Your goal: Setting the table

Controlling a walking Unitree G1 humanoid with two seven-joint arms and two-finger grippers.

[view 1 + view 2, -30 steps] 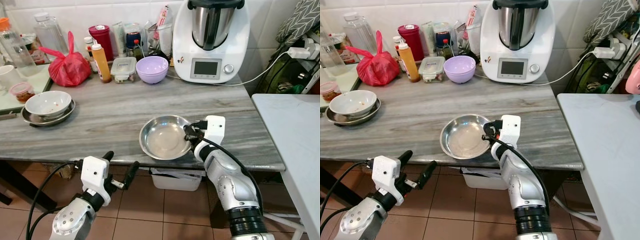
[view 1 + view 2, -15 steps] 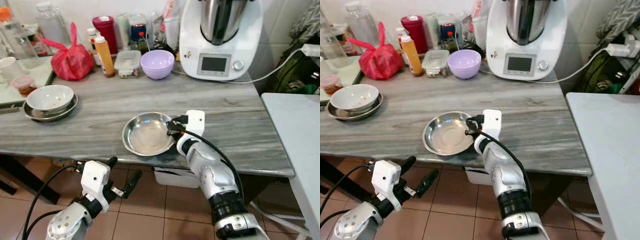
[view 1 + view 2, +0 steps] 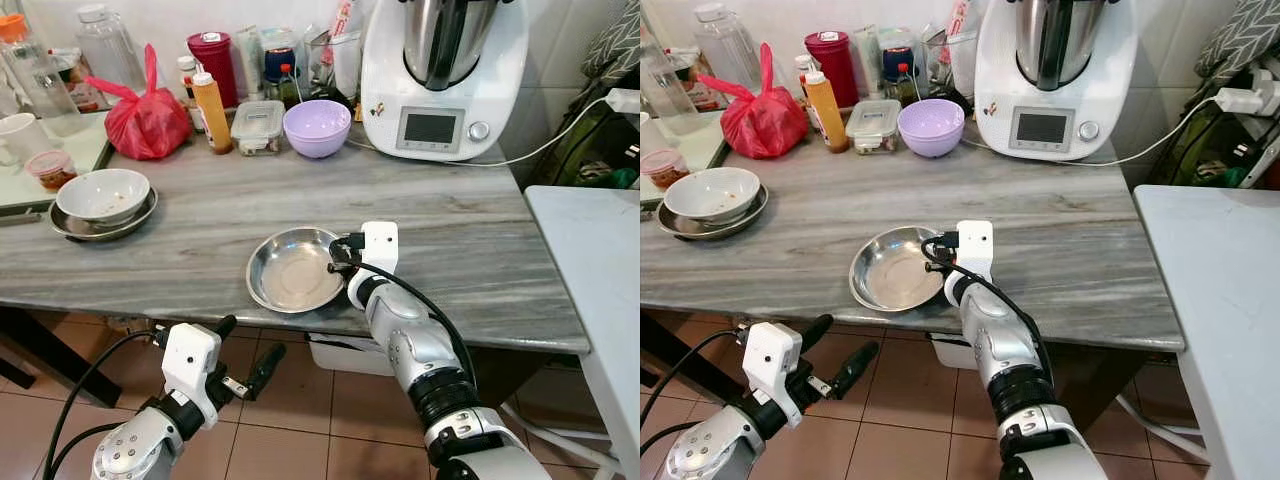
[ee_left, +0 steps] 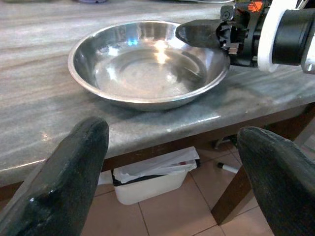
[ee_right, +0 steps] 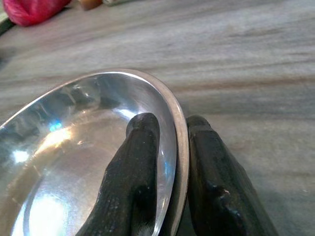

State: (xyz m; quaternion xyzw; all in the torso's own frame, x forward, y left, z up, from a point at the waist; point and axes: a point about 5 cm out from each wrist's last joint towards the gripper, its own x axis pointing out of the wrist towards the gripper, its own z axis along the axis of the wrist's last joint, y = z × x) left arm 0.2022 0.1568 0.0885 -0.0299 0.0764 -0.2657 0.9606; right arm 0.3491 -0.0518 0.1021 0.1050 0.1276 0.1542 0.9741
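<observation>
A shallow steel bowl (image 3: 292,270) rests on the grey marble-pattern counter (image 3: 200,225) near its front edge. My right gripper (image 3: 338,258) is shut on the bowl's right rim, one finger inside (image 5: 137,162) and one outside (image 5: 211,172). The same bowl (image 4: 142,64) lies on the counter ahead of my left gripper (image 3: 245,345), which is held open in front of the counter edge, over the tiled floor, with nothing between its fingers (image 4: 74,167).
At the left stands a white bowl on a steel plate (image 3: 100,200). Along the back are a red bag (image 3: 145,125), bottles, a lidded box (image 3: 257,125), a purple bowl (image 3: 317,128) and a white kitchen machine (image 3: 440,75). A white table (image 3: 600,260) stands right.
The camera has shifted, so the scene sits differently in frame. The right gripper stays shut on the bowl's rim; the left gripper is still in front of the counter edge.
</observation>
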